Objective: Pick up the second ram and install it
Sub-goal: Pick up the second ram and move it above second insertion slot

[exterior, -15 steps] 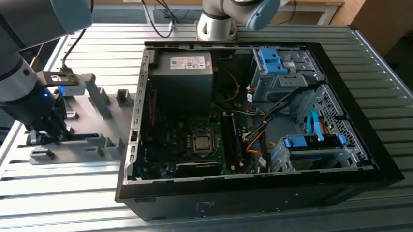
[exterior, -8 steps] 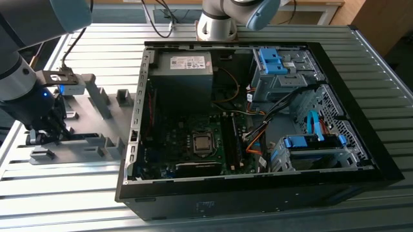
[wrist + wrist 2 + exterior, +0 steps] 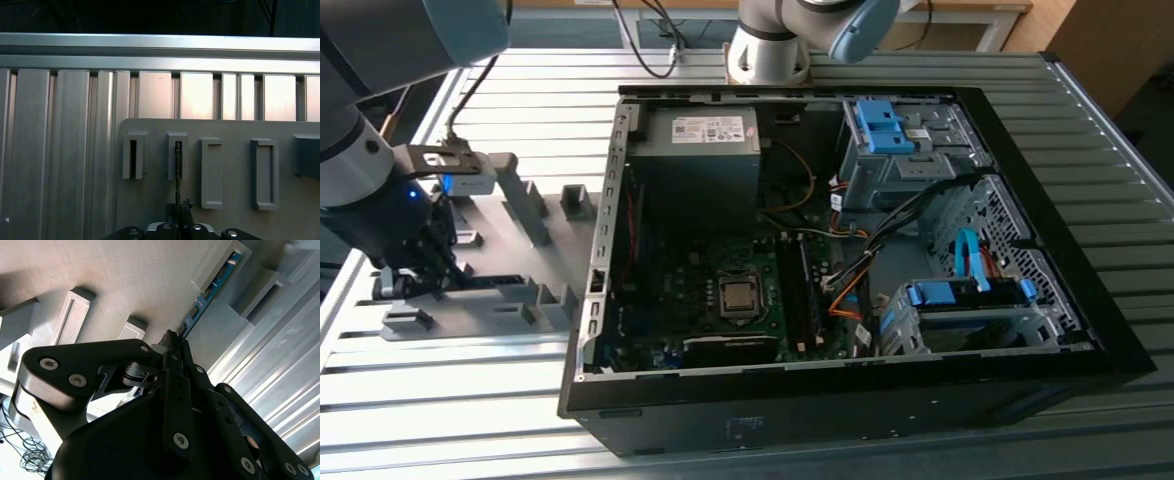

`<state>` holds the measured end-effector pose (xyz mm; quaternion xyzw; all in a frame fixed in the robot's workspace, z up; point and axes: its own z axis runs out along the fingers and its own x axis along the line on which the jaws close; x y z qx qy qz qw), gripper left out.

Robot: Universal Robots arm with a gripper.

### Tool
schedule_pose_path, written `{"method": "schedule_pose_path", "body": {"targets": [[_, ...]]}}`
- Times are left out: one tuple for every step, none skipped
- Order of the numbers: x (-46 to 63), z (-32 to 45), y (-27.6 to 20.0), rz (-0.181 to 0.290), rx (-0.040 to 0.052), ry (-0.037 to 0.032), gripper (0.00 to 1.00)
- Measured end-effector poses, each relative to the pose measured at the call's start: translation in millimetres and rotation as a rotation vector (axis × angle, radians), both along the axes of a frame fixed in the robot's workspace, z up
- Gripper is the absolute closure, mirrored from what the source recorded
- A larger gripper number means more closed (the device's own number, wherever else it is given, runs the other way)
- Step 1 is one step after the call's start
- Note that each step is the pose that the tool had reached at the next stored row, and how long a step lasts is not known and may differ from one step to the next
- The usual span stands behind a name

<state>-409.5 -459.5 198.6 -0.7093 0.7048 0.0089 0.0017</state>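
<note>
We find the gripper (image 3: 172, 340) closed to a narrow gap on the second ram (image 3: 200, 305), fingertips pinching the near end of the stick. In the second wrist view the blue board runs straight out from the gripper tips. Its far end sits in the slot of a grey holder block (image 3: 216, 266).

In the first wrist view the second ram (image 3: 177, 172) shows edge-on, a thin dark line from the gripper (image 3: 180, 209) into that holder block (image 3: 171, 160). More grey blocks stand to either side of it on the holder plate (image 3: 150, 200), which is directly beneath the gripper. The holder plate lies on the ribbed alu. bench (image 3: 75, 150).

In the exterior view the gripper (image 3: 407, 285) is low over the holder plate. The open PC case (image 3: 854, 405) is well apart from the gripper, toward the exterior view's right.
</note>
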Motion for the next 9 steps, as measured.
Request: {"method": "schedule_pose_path", "body": {"targets": [[0.0,0.1,0.0,0.000,0.0000,0.0000,0.86],[0.0,0.3,0.0,0.000,0.0000,-0.0001,0.86],[0.0,0.5,0.0,0.000,0.0000,0.0000,0.86],[0.0,0.8,0.0,0.000,0.0000,0.0001,0.86],[0.0,1.0,0.0,0.000,0.0000,0.0000,0.86],[0.0,1.3,0.0,0.000,0.0000,0.0001,0.86],[0.0,1.5,0.0,0.000,0.0000,0.0000,0.86],[0.0,1.8,0.0,0.000,0.0000,0.0000,0.86],[0.0,2.0,0.0,0.000,0.0001,-0.0001,0.86]]}}
